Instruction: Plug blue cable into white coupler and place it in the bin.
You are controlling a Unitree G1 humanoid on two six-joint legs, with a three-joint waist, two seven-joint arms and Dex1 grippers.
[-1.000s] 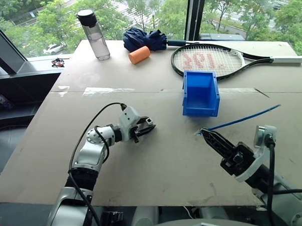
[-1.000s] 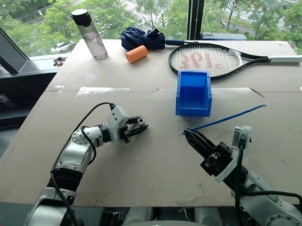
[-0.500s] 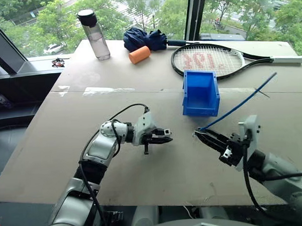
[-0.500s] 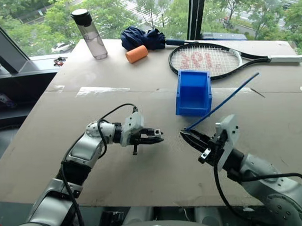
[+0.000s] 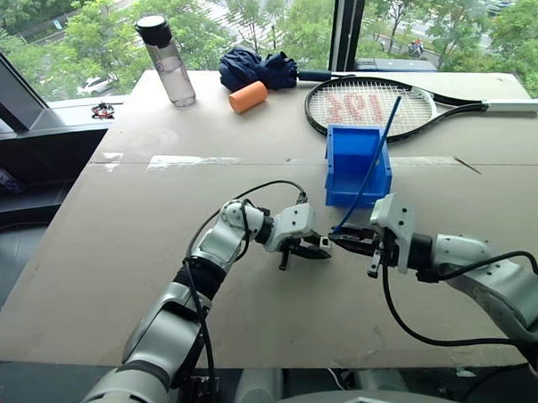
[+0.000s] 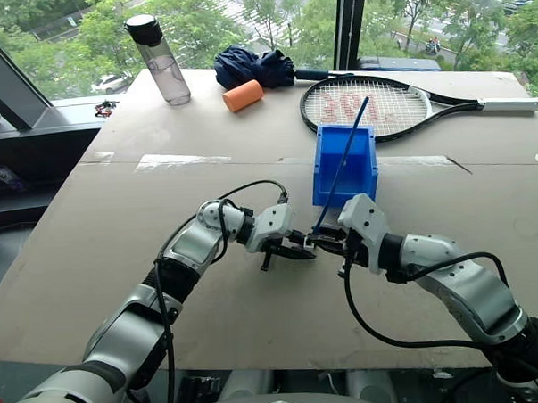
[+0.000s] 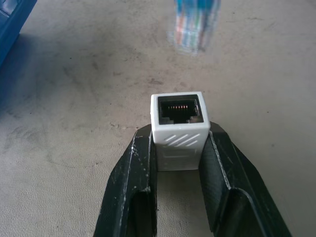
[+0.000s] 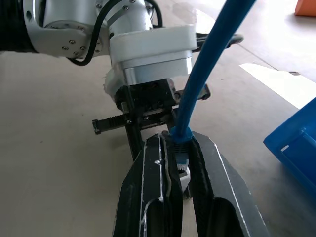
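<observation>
White coupler (image 7: 179,129): clamped between left gripper (image 5: 317,248) fingers, dark socket facing outward. Blue cable (image 5: 372,161): plug end pinched in closed right gripper (image 5: 345,241), just short of the socket, cord rising before the bin (image 5: 359,189).

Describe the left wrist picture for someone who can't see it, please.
Two black fingers of the robot's left hand pinch a small white coupler, its dark socket facing away toward a blurred clear plug just beyond. Below lies a grey-brown table.

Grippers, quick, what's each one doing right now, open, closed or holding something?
Left gripper: closed on the white coupler, socket facing outward.
Right gripper: closed on the blue cable just behind its plug.
</observation>
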